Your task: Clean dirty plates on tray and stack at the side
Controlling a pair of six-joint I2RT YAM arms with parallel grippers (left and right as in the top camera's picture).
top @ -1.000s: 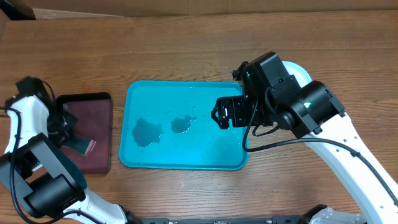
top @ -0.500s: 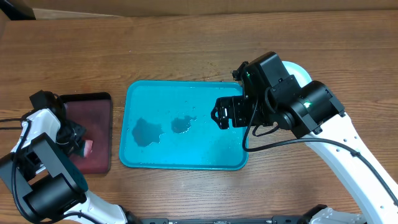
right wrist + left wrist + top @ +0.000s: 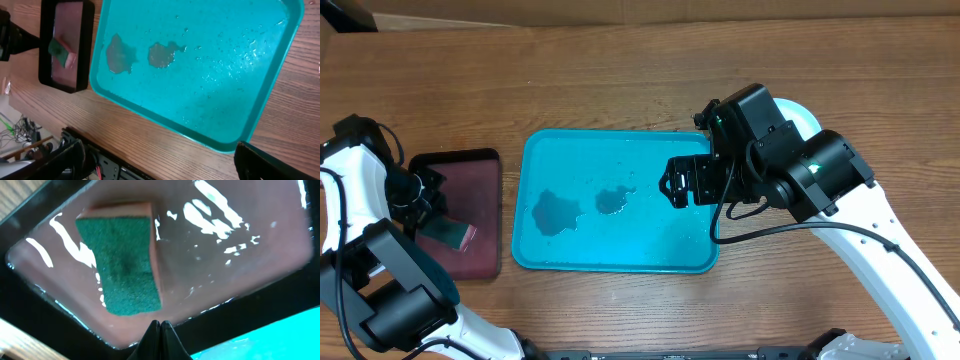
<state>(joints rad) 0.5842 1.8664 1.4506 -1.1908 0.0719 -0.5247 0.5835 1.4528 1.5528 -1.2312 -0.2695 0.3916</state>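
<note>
The turquoise tray [image 3: 650, 240] lies mid-table and holds only two dark wet patches [image 3: 556, 211] and water drops. A pale round plate shows partly behind my right arm. My left gripper [image 3: 428, 195] hangs shut and empty over the small maroon tray [image 3: 470, 165]. In the left wrist view its fingertips [image 3: 161, 325] meet above that tray's near rim, short of a green-and-orange sponge [image 3: 125, 265]. My right gripper [image 3: 682, 182] hovers open and empty above the turquoise tray's right part. Its wrist view looks down on the tray [image 3: 225, 90], with the gripper [image 3: 165, 165] spread wide over the tray's near rim and the table.
The sponge [image 3: 448, 234] lies in the wet maroon tray, just left of the turquoise tray. A cardboard box [image 3: 345, 15] sits at the far left corner. Bare wooden table surrounds both trays. The table's front edge with cables [image 3: 30, 140] shows in the right wrist view.
My left arm shifted slightly over the maroon tray, staying shut. The sponge lies about where it was. The right arm has not moved.
</note>
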